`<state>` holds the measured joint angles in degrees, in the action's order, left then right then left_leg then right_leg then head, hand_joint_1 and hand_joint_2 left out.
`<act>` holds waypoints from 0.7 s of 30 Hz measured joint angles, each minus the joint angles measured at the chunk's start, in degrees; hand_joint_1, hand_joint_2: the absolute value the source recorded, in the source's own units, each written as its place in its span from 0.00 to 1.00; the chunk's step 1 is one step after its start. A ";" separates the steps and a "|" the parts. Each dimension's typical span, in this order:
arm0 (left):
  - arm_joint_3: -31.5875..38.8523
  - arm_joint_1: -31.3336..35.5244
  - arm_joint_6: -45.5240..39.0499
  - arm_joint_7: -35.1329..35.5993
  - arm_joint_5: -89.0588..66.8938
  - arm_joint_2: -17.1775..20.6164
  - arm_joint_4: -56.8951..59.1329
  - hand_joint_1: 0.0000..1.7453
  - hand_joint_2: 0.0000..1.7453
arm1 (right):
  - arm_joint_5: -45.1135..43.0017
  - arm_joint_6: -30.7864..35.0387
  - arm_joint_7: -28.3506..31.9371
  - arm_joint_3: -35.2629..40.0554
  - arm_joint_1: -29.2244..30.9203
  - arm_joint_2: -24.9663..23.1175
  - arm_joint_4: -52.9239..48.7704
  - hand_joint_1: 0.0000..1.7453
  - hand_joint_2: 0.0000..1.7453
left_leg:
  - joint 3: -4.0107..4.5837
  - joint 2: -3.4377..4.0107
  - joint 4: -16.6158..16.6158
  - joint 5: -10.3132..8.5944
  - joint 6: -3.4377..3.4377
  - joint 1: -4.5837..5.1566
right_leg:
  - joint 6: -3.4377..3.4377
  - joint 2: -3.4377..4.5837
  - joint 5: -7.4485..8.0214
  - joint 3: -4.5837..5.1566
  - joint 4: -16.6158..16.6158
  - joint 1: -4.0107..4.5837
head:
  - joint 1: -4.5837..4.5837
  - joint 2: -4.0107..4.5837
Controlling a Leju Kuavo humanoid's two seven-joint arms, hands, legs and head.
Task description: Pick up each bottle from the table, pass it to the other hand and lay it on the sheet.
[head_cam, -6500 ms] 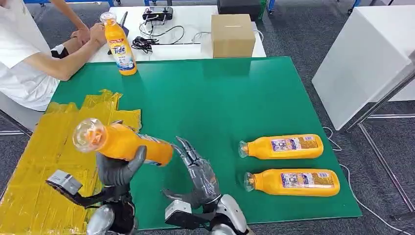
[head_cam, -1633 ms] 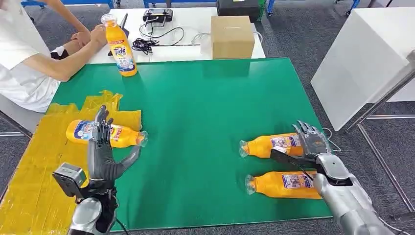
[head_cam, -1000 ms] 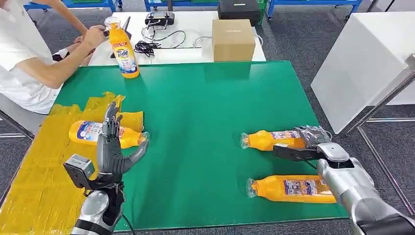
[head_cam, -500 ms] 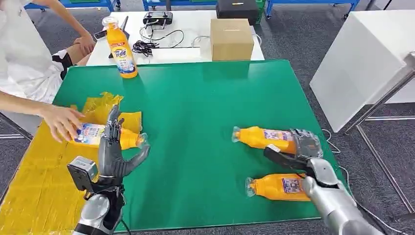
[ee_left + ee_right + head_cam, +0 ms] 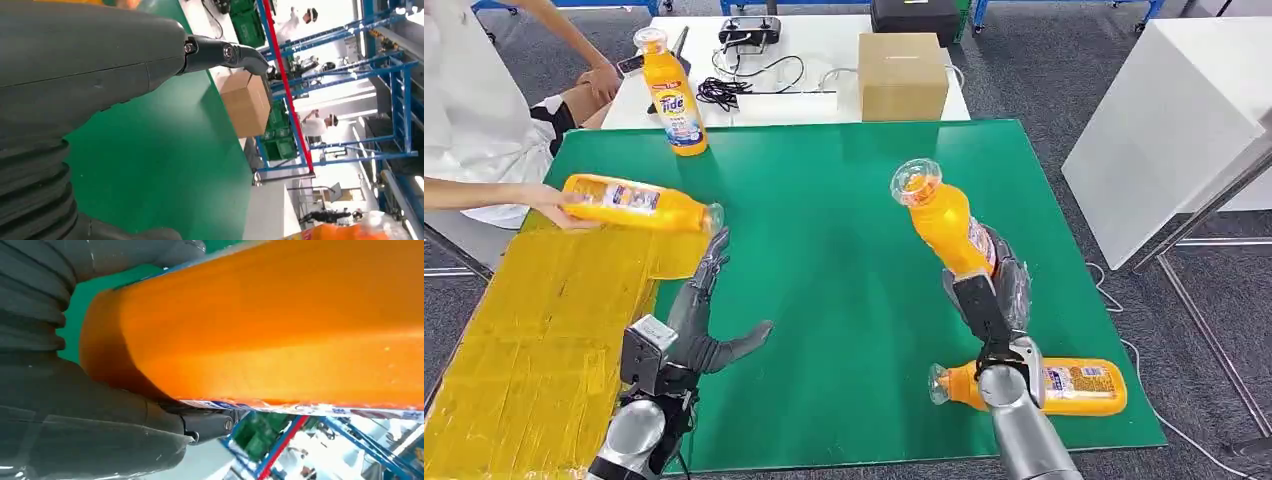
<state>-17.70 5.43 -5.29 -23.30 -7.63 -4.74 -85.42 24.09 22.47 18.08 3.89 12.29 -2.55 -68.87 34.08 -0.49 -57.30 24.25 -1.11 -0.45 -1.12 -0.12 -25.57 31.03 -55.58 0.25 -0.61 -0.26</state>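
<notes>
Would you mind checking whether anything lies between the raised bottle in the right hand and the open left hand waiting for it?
Nothing visible does: only bare green mat separates the bottle in the right hand from the left hand.

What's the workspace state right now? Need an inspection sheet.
Surface: green table mat; yellow sheet on its left side, no bottle on it.
Job's things: one bottle lifted, cap up; one bottle lying on the mat; one bottle held by a person's hand above the sheet; one bottle upright at the far edge.
Clutter: cardboard box.
Hands: right hand grips the lifted bottle; left hand holds nothing, fingers spread.
Cables: black cables on the white table.
Surroundings: white cabinet.
</notes>
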 measured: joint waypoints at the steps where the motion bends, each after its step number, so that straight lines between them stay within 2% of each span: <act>1: -0.11 0.06 0.02 0.04 0.00 0.07 0.04 0.00 1.00 | -0.26 -0.08 0.06 0.00 -0.05 -0.48 -0.33 1.00 1.00 | 0.00 0.00 0.00 0.00 0.00 0.01 | 0.00 0.00 0.00 0.01 0.00 -0.01 | 0.00 0.00; 5: -1.01 0.76 1.20 0.83 0.88 0.39 0.42 0.00 1.00 | -5.61 -3.70 1.92 0.07 -0.29 -1.97 -1.58 1.00 1.00 | 0.03 -0.03 0.00 0.00 0.00 0.06 | 0.00 -0.01 0.00 0.02 0.00 -0.10 | -0.02 0.00; 10: -2.34 2.97 3.26 1.68 4.04 0.66 2.10 0.00 1.00 | -17.37 -16.93 1.94 3.05 -0.22 -3.65 -2.17 1.00 1.00 | 0.03 0.00 0.00 0.00 0.00 0.06 | 0.00 0.02 0.00 0.03 0.00 -0.08 | -0.02 0.00; 21: -3.80 5.08 4.81 1.79 6.97 1.14 4.55 0.00 1.00 | -19.65 -23.52 2.32 12.66 1.47 -6.10 1.33 1.00 1.00 | 0.10 0.03 0.01 0.00 0.00 0.05 | 0.00 0.05 0.00 0.13 -0.01 -0.07 | -0.02 0.00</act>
<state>-21.51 10.51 -0.48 -21.51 -0.65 -3.61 -80.87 4.44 -1.05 20.39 16.55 13.76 -8.66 -67.54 34.18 -0.46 -57.29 24.25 -1.10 -0.40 -1.12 -0.07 -25.57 31.16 -55.60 0.18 -0.63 -0.26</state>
